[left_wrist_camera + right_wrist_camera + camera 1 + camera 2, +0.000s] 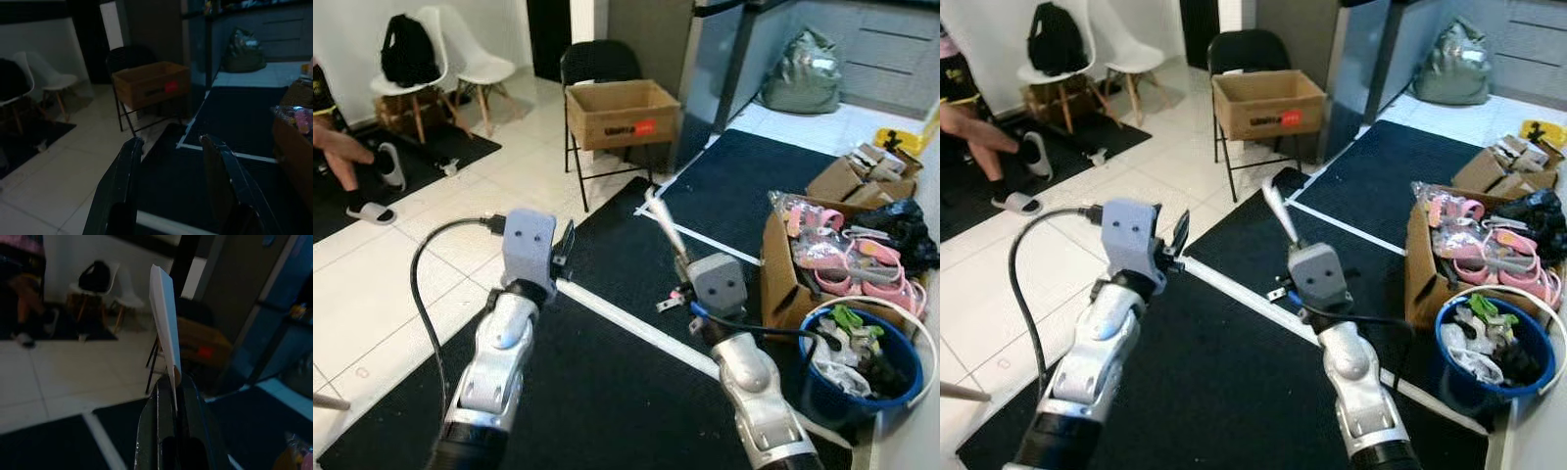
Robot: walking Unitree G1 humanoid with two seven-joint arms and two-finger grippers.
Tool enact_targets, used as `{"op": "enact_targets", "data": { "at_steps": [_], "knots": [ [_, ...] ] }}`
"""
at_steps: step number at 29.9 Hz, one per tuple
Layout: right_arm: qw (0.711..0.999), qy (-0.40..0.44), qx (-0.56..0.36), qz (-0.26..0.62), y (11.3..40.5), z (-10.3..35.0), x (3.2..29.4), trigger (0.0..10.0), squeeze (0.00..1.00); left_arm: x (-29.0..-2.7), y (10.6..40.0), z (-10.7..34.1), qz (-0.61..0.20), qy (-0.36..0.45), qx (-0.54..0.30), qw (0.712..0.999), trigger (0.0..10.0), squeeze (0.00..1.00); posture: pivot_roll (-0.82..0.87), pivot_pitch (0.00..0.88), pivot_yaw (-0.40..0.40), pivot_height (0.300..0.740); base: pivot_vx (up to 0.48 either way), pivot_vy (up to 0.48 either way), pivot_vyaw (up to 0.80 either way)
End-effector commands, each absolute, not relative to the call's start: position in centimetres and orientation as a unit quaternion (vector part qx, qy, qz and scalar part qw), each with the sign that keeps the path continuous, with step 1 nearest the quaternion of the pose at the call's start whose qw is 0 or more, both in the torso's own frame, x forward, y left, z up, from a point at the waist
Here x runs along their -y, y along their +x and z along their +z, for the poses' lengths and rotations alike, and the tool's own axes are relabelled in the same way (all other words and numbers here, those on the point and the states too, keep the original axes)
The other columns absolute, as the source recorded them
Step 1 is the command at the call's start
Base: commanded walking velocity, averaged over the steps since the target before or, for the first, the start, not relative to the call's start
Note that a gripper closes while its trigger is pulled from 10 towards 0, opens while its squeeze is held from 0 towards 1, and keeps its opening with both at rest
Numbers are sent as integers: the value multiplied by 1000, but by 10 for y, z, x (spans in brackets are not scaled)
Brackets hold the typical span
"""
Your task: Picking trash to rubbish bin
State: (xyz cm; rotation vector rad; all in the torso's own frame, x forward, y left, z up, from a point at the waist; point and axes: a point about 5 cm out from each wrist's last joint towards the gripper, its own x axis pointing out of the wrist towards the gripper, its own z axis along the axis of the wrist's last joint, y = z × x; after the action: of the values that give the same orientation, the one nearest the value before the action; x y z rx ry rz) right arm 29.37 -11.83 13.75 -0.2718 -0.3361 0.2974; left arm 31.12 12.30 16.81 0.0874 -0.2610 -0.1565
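Observation:
My right gripper point(682, 261) is shut on a flat white piece of trash point(664, 224) that sticks up and away from its fingers above the dark mat; in the right wrist view the white strip point(165, 318) rises from between the closed fingers point(146, 431). My left gripper point(566, 240) is raised over the mat's left edge, open, with nothing between its fingers point(120, 186). A blue bin point(822, 392) holding scraps stands at the right, just beyond my right arm.
A cardboard box point(781, 279) of pink items sits behind the bin, with more boxes point(847, 178) beyond. A black chair carries an open carton point(622, 113). White chairs point(470, 59) and a seated person's legs point(352, 157) are at the far left.

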Motion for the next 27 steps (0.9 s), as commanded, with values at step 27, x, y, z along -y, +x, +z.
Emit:
{"op": "enact_targets", "data": {
  "at_steps": [27],
  "knots": [
    [970, -133, 133, 155, 293, 131, 118, 10000, 0, -120, 306, 153, -74, 9, 95, 993, 10000, 0, -6, 100, 9, 740, 121, 0, 0]
  ]
}}
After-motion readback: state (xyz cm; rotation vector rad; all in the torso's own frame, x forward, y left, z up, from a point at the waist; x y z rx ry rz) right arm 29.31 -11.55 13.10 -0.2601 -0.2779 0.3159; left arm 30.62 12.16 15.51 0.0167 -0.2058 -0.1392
